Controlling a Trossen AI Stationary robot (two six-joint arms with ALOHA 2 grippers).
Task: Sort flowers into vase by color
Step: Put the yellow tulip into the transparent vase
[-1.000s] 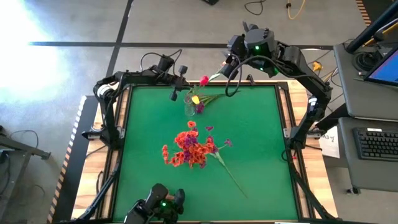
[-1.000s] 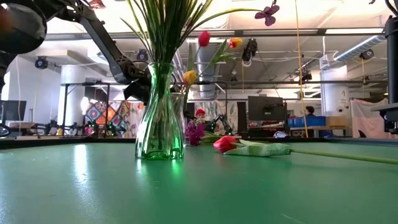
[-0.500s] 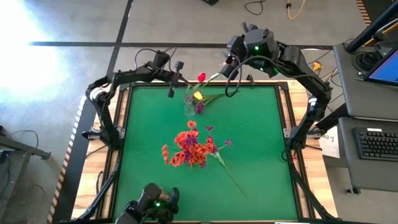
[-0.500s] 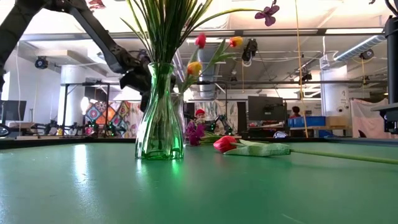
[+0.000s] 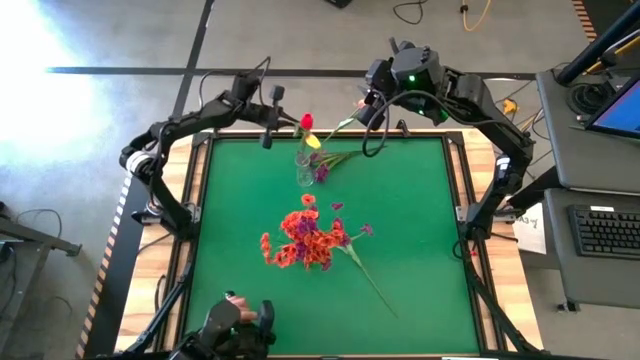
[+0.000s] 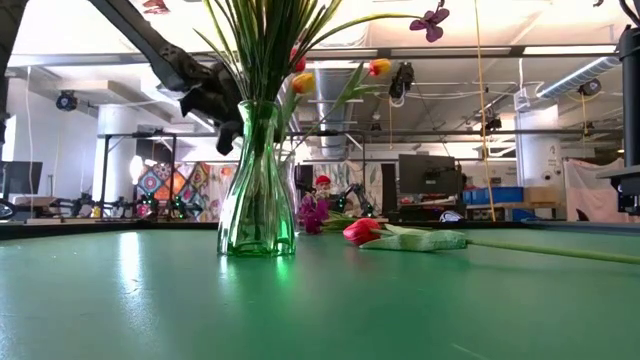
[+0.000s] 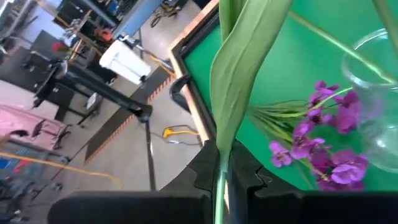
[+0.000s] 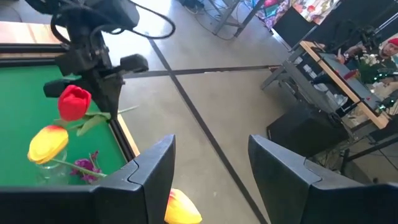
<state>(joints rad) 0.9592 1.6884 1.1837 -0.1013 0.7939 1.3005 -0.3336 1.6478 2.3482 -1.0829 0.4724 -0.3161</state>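
Yellow tulip (image 5: 306, 122) hangs above the vase (image 5: 304, 172), its stem clamped in the left end effector (image 5: 268, 113); the right end effector (image 5: 366, 108), apart, seemingly carries nothing.

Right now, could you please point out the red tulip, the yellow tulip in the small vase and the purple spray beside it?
red tulip (image 8: 74, 102), right wrist view, on the bloom.
yellow tulip (image 8: 48, 144), right wrist view, on the bloom.
purple spray (image 7: 328, 137), left wrist view, on the blossom cluster.
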